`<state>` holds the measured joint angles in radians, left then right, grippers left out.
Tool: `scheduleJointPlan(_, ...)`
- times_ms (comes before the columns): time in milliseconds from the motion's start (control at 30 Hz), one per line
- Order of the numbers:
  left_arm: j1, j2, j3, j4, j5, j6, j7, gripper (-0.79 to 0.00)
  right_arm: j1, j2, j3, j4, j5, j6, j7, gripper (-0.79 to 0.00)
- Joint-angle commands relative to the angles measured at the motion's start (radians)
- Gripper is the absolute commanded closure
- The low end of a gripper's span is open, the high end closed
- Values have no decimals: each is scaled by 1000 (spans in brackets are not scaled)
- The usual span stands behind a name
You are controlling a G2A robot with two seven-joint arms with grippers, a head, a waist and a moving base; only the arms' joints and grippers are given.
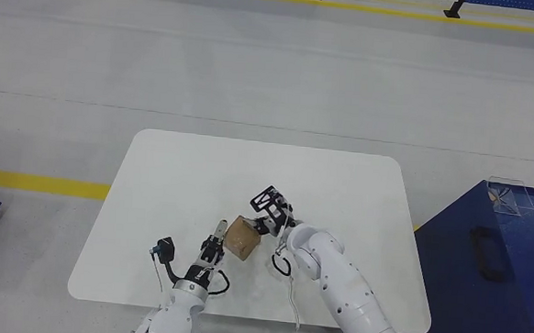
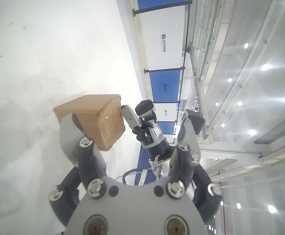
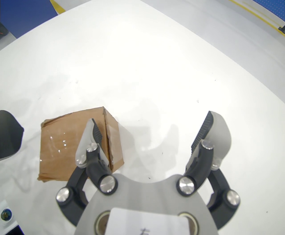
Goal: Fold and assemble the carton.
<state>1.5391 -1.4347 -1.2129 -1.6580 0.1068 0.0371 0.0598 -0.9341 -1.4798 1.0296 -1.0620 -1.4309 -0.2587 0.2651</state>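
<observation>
Carton [image 1: 242, 238], already box-shaped, rests toward the surface's [image 1: 339, 189] six o'clock. Both claws are empty and wide open: left claw [image 1: 218, 237] at its eight o'clock, right claw [image 3: 151, 118] at two. Closing step, likely; next, press the loose edge flap shut.

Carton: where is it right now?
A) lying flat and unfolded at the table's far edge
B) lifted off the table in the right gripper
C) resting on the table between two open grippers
C: the carton sits box-shaped on the table, with the left gripper and right gripper open on either side.
</observation>
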Motion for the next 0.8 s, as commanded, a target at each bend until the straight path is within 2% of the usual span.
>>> scheduleJointPlan(0,0,0,0,0,0,0,0,-785,4,-2,-5,7,3,6,-5,-785)
scheduleJointPlan(67,0,0,0,0,0,0,0,-785,6,-3,-4,5,8,7,-18,-785)
scheduleJointPlan(133,-1,5,-2,-1,119,-24,45,-785,3,-1,1,-1,16,0,-24,-785)
scheduleJointPlan(167,-1,9,4,1,222,-52,86,-785,3,0,4,-5,12,0,-22,-785)
scheduleJointPlan(233,-2,20,40,47,587,-85,203,-785,2,3,18,-13,12,13,-21,-785)
scheduleJointPlan(267,-3,21,60,65,695,-91,256,-785,2,4,25,-16,19,12,-20,-785)
scheduleJointPlan(433,-38,39,106,182,1120,-127,359,-785,6,7,37,-10,20,23,-9,-785)
scheduleJointPlan(533,-67,49,114,250,1307,-124,417,-785,15,5,32,7,19,35,-7,-785)
scheduleJointPlan(600,-92,55,110,306,1430,-73,436,-785,19,3,27,16,20,43,-9,-785)
scheduleJointPlan(767,-149,55,129,397,1561,-17,389,-785,26,0,21,32,17,52,-12,-785)
